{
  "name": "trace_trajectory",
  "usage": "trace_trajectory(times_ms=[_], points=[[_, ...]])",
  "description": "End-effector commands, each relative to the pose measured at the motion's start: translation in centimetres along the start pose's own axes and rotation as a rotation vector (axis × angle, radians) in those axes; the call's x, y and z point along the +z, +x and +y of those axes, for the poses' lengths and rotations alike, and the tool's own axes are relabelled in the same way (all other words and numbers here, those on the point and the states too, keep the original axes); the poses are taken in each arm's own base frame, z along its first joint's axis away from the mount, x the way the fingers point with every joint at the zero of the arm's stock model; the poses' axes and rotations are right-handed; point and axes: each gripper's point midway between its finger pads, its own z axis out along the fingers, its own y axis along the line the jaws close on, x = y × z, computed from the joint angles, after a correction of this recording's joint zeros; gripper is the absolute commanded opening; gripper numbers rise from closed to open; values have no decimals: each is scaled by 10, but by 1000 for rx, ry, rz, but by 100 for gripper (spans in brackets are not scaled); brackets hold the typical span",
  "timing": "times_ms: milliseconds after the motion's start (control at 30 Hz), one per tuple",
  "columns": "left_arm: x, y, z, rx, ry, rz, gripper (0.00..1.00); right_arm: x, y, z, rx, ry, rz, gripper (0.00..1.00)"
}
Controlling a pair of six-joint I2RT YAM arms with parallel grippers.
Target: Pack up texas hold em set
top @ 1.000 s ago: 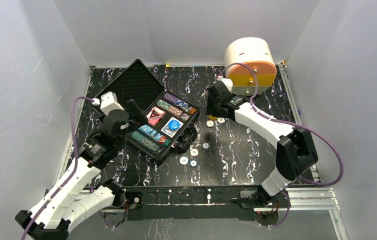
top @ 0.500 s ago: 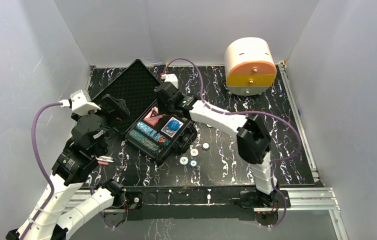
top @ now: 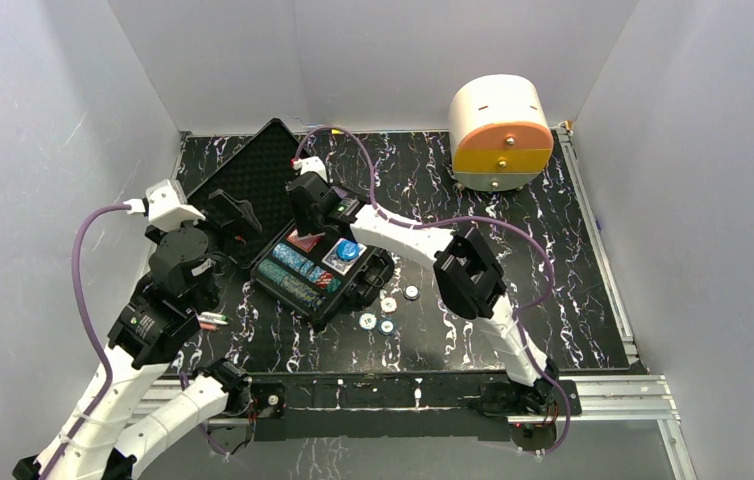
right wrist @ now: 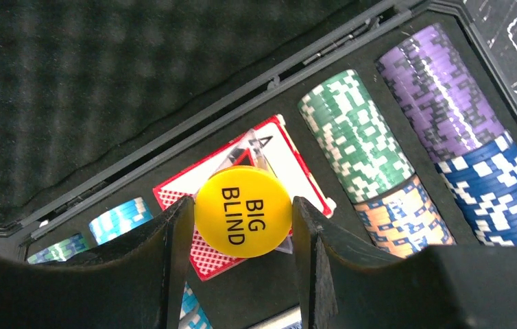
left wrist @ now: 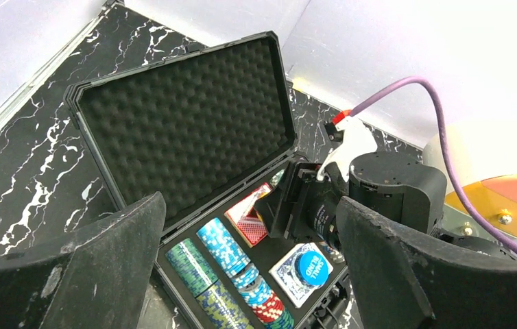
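Right claw (right wrist: 243, 214) pinches BIG BLIND disc (right wrist: 243, 229) over red deck (right wrist: 204, 264) in case (right wrist: 256, 96), likely for stowing; left claw (left wrist: 250, 205) spread, standing clear.

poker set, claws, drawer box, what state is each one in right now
case: open, lid leaning back
chip rows: seated in the case
red deck: lying in its slot
right claw: shut on big blind disc
big blind disc: held over the red deck
left claw: open, empty
loose discs: out on the table
drawer box: drawers shut
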Motion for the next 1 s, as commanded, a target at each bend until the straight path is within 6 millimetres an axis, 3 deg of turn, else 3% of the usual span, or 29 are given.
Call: trace_trajectory(times_ms=[0, 600, 867, 967], points=[[3, 3, 6, 17, -28, -6, 95, -7, -30, 21, -22, -52, -75, 55], [5, 10, 5, 28, -27, 9, 96, 10, -15, 10, -49, 25, -21, 57], [5, 12, 6, 29, -28, 13, 96, 1, -19, 9, -39, 27, -23, 61], [5, 12, 6, 27, -29, 14, 96, -6, -27, 11, -32, 15, -40, 69]])
